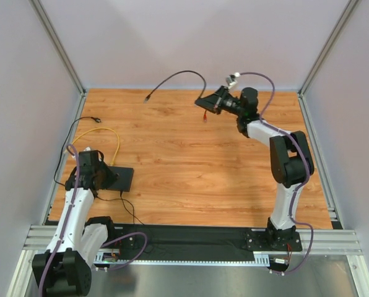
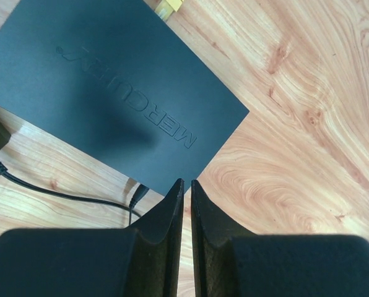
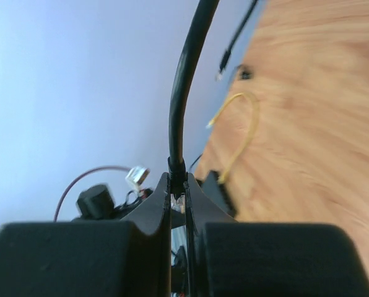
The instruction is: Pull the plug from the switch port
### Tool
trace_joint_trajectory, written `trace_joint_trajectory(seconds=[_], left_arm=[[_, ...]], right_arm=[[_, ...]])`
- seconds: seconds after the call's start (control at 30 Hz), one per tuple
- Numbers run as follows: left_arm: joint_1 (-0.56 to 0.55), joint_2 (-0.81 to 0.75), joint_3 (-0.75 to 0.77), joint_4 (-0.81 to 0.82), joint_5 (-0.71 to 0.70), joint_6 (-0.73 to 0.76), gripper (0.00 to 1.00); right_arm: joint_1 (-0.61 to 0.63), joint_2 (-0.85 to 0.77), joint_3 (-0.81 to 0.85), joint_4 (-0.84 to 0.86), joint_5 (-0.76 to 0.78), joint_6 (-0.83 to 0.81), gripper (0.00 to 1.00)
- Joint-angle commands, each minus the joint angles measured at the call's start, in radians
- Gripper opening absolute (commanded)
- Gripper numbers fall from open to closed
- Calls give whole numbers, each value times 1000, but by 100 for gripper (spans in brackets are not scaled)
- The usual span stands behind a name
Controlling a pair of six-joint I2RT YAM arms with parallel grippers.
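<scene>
At the far middle of the table (image 1: 191, 167), the right arm is stretching forward, right gripper (image 3: 177, 180) clamping the plug (image 3: 178, 201) of a dark cable (image 3: 186, 80). The left arm is folding low at near left, left gripper (image 2: 187, 185) fingers together over the edge of the switch (image 2: 110, 80), which is lying flat, well apart from the plug.

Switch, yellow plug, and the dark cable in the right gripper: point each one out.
switch (image 2: 110, 74): left wrist view, middle of its black top.
yellow plug (image 2: 170, 5): left wrist view, its body at the top edge.
dark cable (image 3: 179, 99): right wrist view, stretch above the clamp point.
</scene>
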State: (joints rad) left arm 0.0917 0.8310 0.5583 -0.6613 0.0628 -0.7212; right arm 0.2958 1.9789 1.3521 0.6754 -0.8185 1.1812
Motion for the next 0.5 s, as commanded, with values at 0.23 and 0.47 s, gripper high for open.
trace_joint_trajectory(seconds=[0.23,0.47], left_arm=[[-1,33,9,42,52,-34,15],[0,28,-15,60,75,-52,15]], right_arm=[[-287,100,-174,-169,-28,-127,0],[-366,86,-93,-637,97,-469,0]])
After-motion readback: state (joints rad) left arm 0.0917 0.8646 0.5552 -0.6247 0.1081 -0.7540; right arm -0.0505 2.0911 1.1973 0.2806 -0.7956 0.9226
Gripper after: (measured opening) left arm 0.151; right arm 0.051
